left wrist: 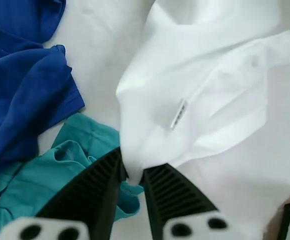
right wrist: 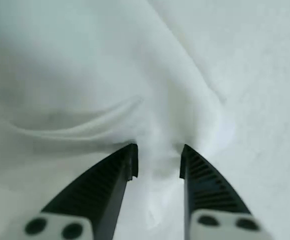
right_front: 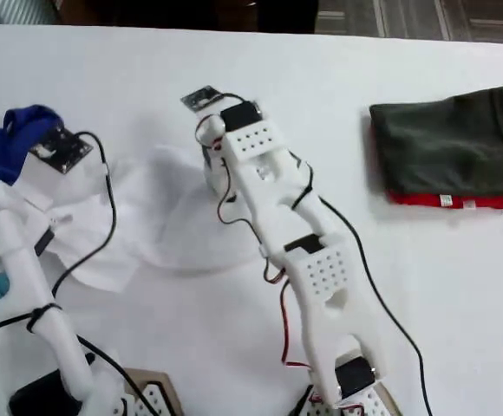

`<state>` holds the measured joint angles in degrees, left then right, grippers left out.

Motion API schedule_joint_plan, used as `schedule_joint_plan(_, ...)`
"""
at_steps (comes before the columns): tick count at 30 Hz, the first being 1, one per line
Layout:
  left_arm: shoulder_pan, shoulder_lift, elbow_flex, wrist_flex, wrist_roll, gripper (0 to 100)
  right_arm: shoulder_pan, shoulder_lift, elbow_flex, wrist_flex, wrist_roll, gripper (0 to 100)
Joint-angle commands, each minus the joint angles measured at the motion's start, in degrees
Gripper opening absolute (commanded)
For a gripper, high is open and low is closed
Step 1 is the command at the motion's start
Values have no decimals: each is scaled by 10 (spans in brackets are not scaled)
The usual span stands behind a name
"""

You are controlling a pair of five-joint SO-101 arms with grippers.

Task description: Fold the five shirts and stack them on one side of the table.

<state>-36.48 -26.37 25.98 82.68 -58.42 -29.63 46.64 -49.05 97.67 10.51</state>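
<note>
High view: the white shirt [right_front: 160, 217] lies crumpled on the bench [right_front: 425, 295], left of centre in the picture, with both arms down on it. A folded dark green shirt [right_front: 447, 143] sits on a folded red shirt [right_front: 455, 200], well apart toward the picture's right. A blue shirt [right_front: 9, 139] is bunched at the picture's left edge.

Left wrist view adds a teal shirt [left wrist: 45, 175] touching the blue one. The left jaws are nearly closed, pinching a fold of white cloth.

Right wrist view: the right jaws stand a narrow gap apart, over a ridge of the white shirt.
</note>
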Motion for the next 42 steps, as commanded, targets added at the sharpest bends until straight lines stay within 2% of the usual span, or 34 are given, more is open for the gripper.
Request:
schedule_joint_plan(1, -1, 0, -3, -7, 4, 24, -15, -76, -33, 3, 3, 157)
schedule_joint_plan(6, -1, 0, -5, -7, 4, 24, -36, -56, -35, 0, 1, 156)
schedule_joint_plan(15, -1, 0, -2, -4, 4, 24, -38, -16, -36, -49, 4, 155)
schedule_joint_plan(24, -1, 0, -2, -4, 4, 24, -39, -12, -30, -45, 4, 154)
schedule_joint_plan(31, -1, 0, -2, -3, 4, 24, -39, -7, -29, -44, 5, 31)
schedule_joint_plan(42, -1, 0, -2, -3, 4, 24, -38, 50, -35, -36, 4, 153)
